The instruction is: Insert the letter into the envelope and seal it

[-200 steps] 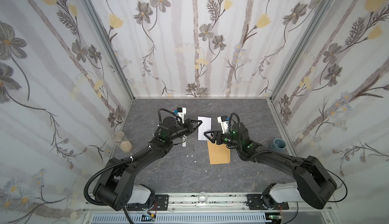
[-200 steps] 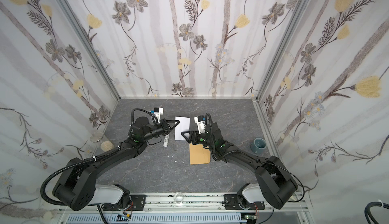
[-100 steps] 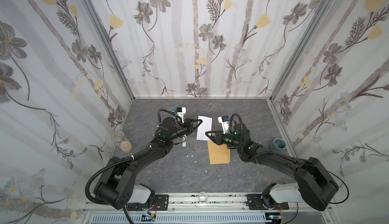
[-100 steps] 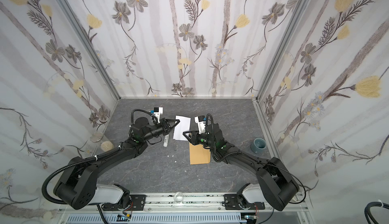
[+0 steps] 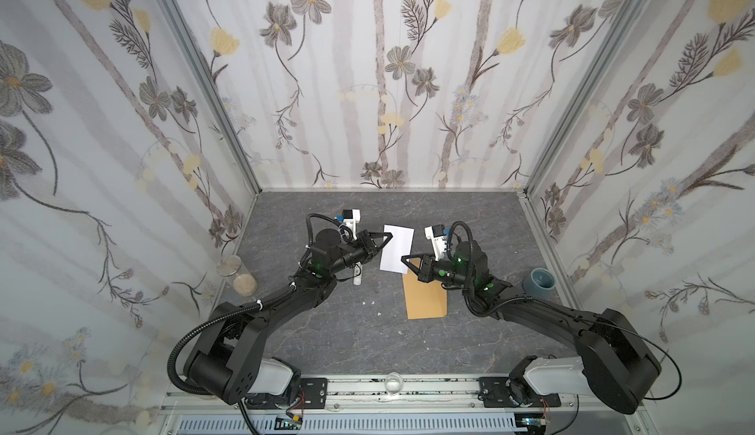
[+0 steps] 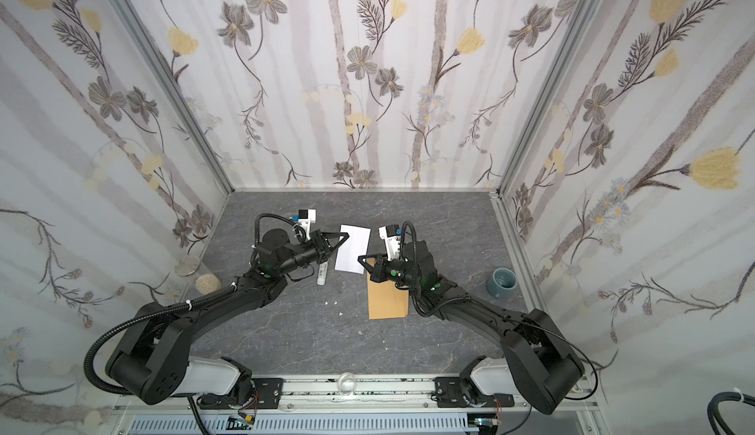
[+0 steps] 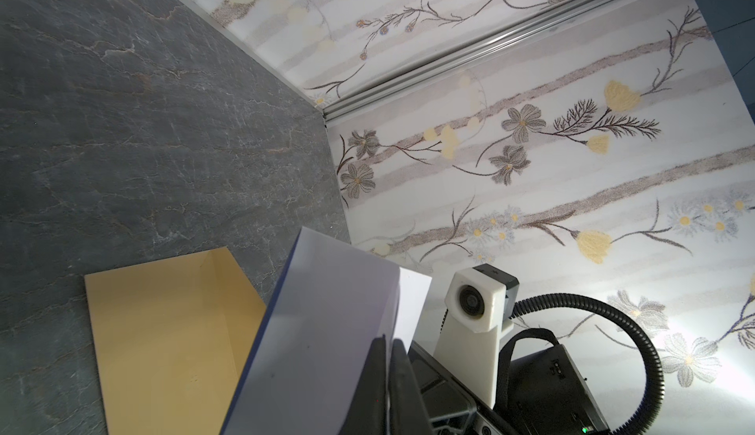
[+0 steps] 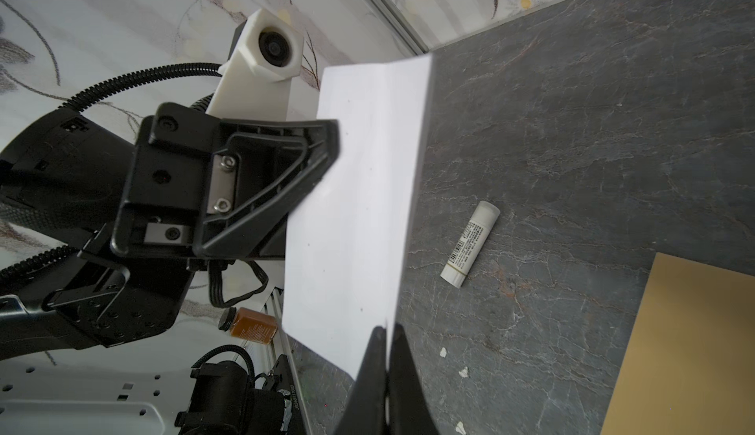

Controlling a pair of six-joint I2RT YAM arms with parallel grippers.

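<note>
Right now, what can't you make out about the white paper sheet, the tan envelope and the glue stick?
Tan kraft paper envelope: far end under the right gripper in both top views; frame-cut in wrist views.
White paper sheet: print unseen, only a dark blue edge, left wrist view.
Small white glue stick: label too small, right wrist view.

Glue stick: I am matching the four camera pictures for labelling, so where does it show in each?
Top view: the glue stick lies left of the envelope.
Top view: the glue stick lies left of the envelope.
Left wrist: not in it.
Right wrist: the glue stick lies between the letter and the envelope.
Shared landmark: the tan envelope, visible in all four.
</note>
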